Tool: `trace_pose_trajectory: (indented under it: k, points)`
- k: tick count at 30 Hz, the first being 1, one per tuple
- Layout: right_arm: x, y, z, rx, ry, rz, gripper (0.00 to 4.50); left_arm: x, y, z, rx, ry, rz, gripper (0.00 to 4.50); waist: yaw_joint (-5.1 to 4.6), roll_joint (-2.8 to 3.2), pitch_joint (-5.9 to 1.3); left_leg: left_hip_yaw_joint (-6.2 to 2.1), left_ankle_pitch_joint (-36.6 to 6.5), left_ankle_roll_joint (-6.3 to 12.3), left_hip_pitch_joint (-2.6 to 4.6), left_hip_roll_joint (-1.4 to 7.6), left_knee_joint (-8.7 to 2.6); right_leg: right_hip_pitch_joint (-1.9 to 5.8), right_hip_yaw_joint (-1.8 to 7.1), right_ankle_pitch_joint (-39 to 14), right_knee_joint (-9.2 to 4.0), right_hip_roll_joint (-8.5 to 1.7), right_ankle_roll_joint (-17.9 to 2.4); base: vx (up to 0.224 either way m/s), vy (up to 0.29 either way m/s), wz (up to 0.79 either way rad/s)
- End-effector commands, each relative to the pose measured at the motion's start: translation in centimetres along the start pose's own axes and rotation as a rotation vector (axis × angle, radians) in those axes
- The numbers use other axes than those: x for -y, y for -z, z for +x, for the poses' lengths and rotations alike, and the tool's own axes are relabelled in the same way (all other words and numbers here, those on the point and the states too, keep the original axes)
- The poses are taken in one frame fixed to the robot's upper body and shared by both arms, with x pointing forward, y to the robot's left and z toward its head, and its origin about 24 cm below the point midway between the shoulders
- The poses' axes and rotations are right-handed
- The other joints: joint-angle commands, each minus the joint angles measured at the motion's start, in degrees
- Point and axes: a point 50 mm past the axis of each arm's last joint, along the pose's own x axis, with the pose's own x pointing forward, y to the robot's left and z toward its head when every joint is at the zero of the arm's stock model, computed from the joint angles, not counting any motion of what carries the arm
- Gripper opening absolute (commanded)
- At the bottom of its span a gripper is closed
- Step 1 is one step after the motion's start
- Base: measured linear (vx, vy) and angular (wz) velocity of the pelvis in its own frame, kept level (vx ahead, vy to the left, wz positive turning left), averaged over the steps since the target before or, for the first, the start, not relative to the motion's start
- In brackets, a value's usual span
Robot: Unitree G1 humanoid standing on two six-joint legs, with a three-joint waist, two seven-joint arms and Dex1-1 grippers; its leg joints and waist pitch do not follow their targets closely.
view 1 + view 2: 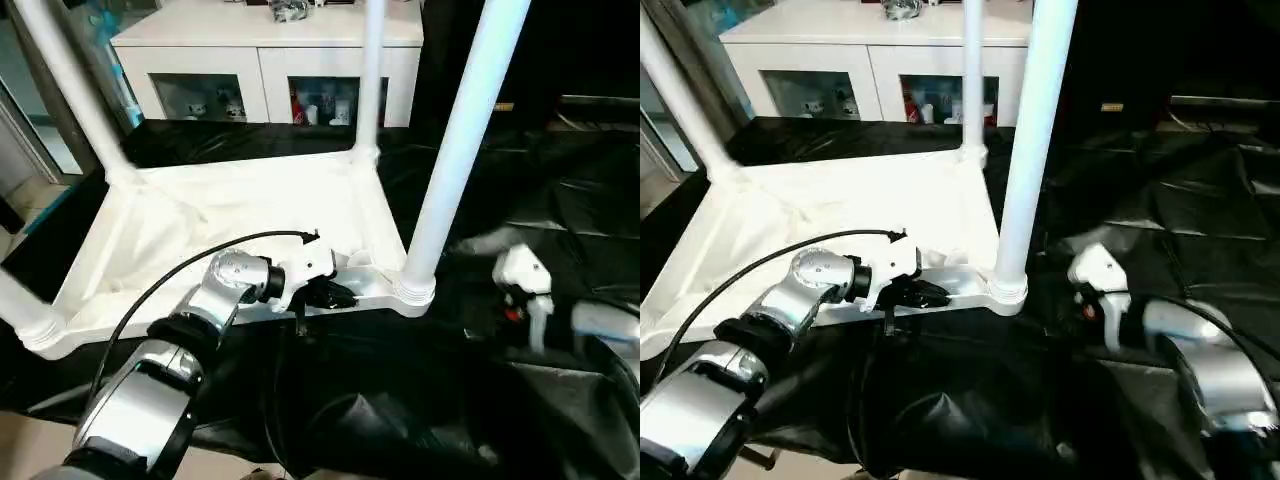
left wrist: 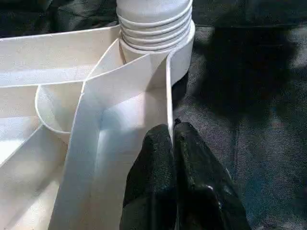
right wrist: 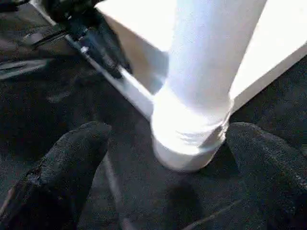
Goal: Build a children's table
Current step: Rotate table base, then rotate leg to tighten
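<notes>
Between left tool (image 1: 338, 296) tips: children's table (image 1: 240, 215) rim

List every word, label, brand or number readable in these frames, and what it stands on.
None can be read.
The small yellowish tag on the dark area behind the children's table: too small to read.
Items behind the white cabinet's glass doors: too small and blurred to show any text.

A black cover (image 1: 560, 180) lies crumpled over the desk; behind stands a white cabinet (image 1: 265, 60) (small trinkets behind glass).
</notes>
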Motion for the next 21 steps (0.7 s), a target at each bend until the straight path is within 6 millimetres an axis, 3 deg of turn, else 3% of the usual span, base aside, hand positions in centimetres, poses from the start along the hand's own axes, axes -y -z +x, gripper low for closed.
trace_pose_trajectory:
  k: [1, 4, 8, 12, 16, 21]
  points:
    - [0.7, -0.3, 0.6, 0.018, 0.074, -0.042, 4.47, 0.7, 1.5, -0.2, -0.079, 0.031, -0.028, 0.0, 0.05, -1.7, -3.42, -1.06, -13.5, 3.37, 0.7, 1.88, -4.34, 2.15, 1.22, -17.85, -4.62, -2.43, -11.95, 0.0, 0.0, 0.0]
    - [1.0, -0.3, 1.3, 0.029, 0.106, -0.025, 4.47, 0.9, 1.7, -0.4, -0.084, 0.047, -0.028, 0.0, 0.09, -1.86, -3.56, -0.95, -12.94, 3.46, 0.85, 1.83, -4.24, 2.23, 1.19, -15.32, -4.39, -2.2, -12.68, 0.0, 0.0, 0.0]
    - [0.0, -0.3, 2.6, 0.034, 0.028, -0.026, 4.47, 1.2, 1.8, -0.5, -0.086, 0.08, -0.024, 0.0, 0.2, -1.9, -3.7, -0.92, -11.59, 4.56, 0.59, 1.9, -4.08, 2.51, 1.13, -11.75, -3.88, -2.22, -13.72, 0.0, 0.0, 0.0]
    - [-0.1, -0.2, 3.3, 0.04, 0.024, -0.03, 4.47, 1.2, 1.8, -0.6, -0.083, 0.076, -0.029, 0.0, 0.17, -1.85, -3.55, -0.87, -12.56, 4.31, 0.68, 1.96, -4.23, 2.37, 1.13, -14.1, -4.11, -2.37, -13.65, 0.0, 0.0, 0.0]
    - [-0.1, -0.3, 3.7, 0.048, 0.018, -0.033, 4.5, 1.0, 1.6, -0.4, -0.058, 0.066, -0.065, 0.66, 0.16, -1.81, -3.48, -0.93, -13.29, 3.44, 0.78, 1.97, -4.38, 2.37, 1.25, -15.15, -4.16, -2.29, -13.21, 0.0, 0.0, 0.0]
    - [-0.1, -0.3, 3.8, 0.048, 0.017, -0.036, 4.5, 0.8, 2.1, -0.8, -0.115, 0.056, -0.057, 0.66, 0.23, -1.43, -3.47, -0.95, -13.7, 3.35, 0.79, 1.96, -4.44, 2.4, 1.27, -14.4, -4.19, -2.31, -13.23, 0.0, 0.0, 0.0]
